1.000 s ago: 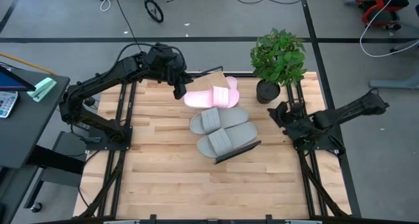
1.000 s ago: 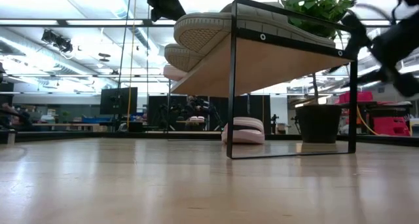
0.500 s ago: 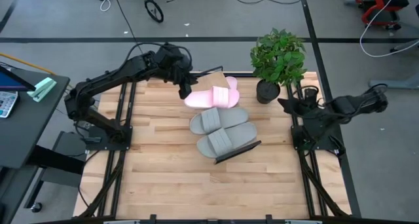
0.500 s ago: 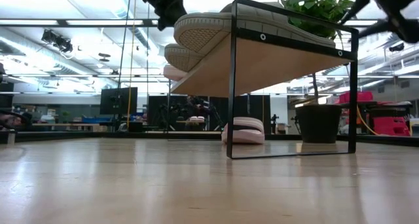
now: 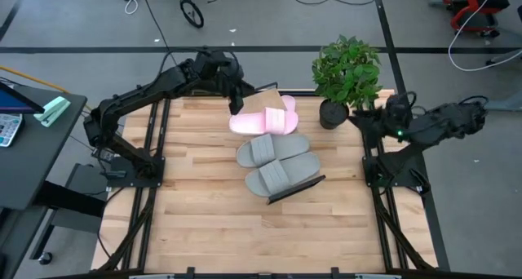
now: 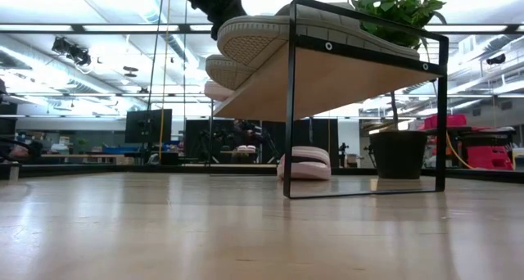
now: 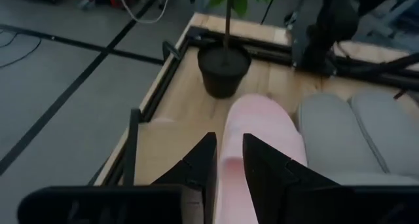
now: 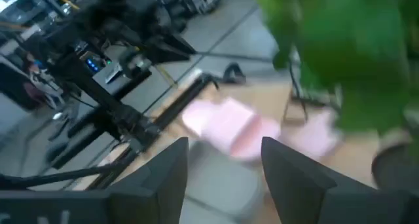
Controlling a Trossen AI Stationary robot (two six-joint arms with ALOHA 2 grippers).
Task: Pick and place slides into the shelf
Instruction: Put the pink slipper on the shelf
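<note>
The shelf point(image 5: 266, 92) stands raised on its black frame point(image 6: 290, 108) mid-table. Two grey slides point(image 5: 273, 149) point(image 5: 282, 174) and a pink slide point(image 5: 265, 121) lie side by side on it, their ends jutting past its left edge point(image 6: 246, 36). A second pink slide point(image 6: 304, 163) rests on the tabletop under the shelf. My left gripper point(image 5: 237, 109) point(image 7: 228, 137) hovers at the left end of the shelf's pink slide point(image 7: 262, 122), its fingers a narrow gap apart. My right gripper point(image 5: 356, 118) point(image 8: 224, 145) is raised by the plant pot, open and with nothing between its fingers. My left gripper comes slanting down from the table's left over the shelf's pink slide. Pink shows in the narrow gap between its fingers point(image 7: 204, 160). I cannot tell whether they touch the slide, which lies flat on the shelf.
A potted plant point(image 5: 347, 73) stands at the table's far right corner, close to my right gripper. The near half of the plank tabletop point(image 5: 228, 230) is bare wood. Black frame rails point(image 5: 155, 173) run along both table sides.
My left gripper has moved a little toward the table's right, from beside the pink slide's left end to over it; its gap is unchanged. My right gripper has risen from low beside the shelf, rolling as it went, and has left the low view upward. The slides have stayed put.
</note>
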